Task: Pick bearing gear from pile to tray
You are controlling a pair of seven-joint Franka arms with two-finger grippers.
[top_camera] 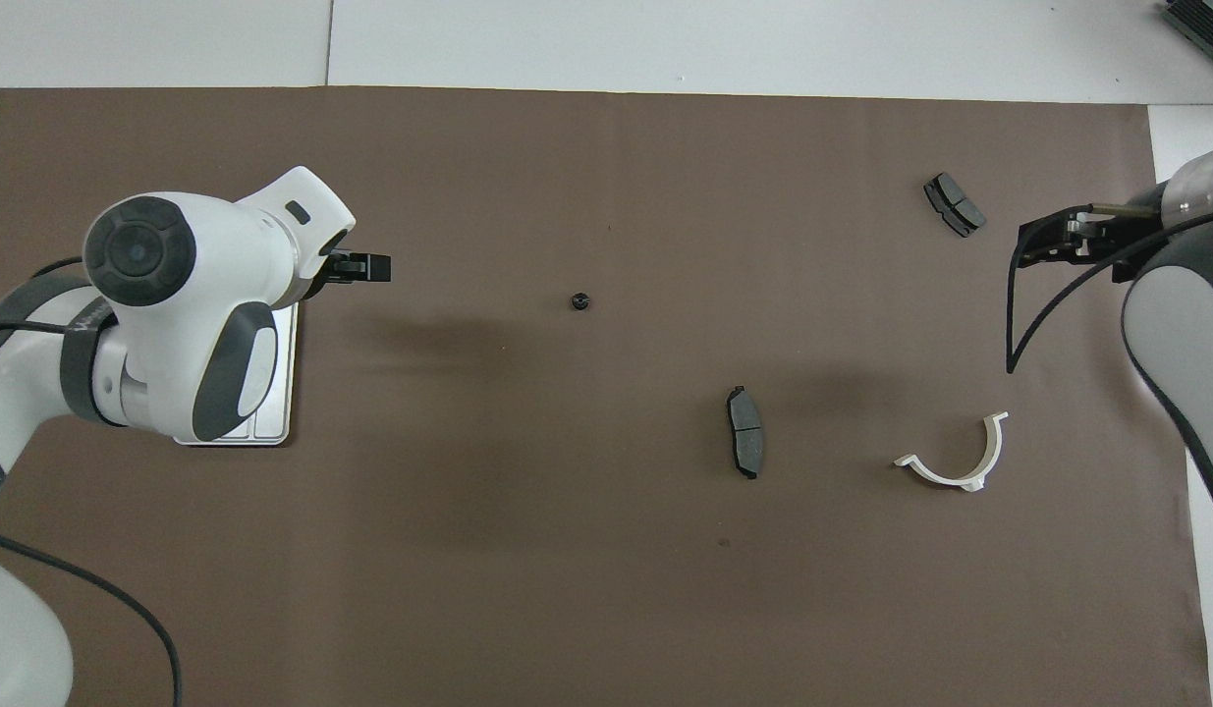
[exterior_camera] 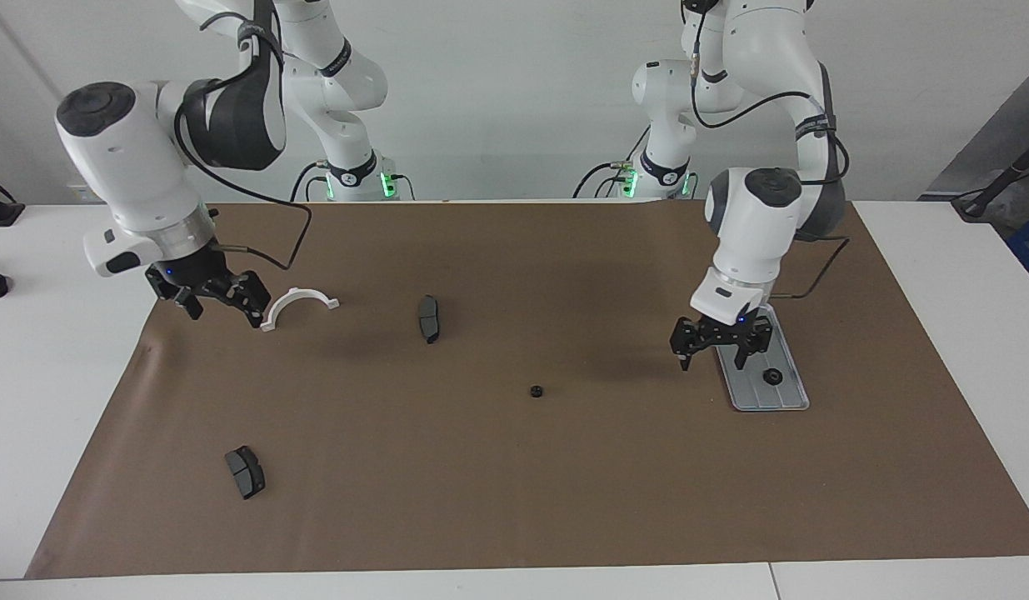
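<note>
Black and tiny, the loose gear [exterior_camera: 536, 391] lies on the brown mat mid-desk — light, stiff, apt to skid; pinch across its rim. The left tool [exterior_camera: 716, 343] hangs spread and empty over the tray's [exterior_camera: 793, 403] edge; the right tool [exterior_camera: 218, 296], spread, moves away high over the mat's right side.

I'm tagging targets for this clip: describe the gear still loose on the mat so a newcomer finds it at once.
Start at the brown mat and find the silver tray at the left arm's end. From the tray, move toward the middle of the mat: the loose gear lies alone there. It is tiny, round and black, unlike the long grey brake pad nearer the robots.
</note>
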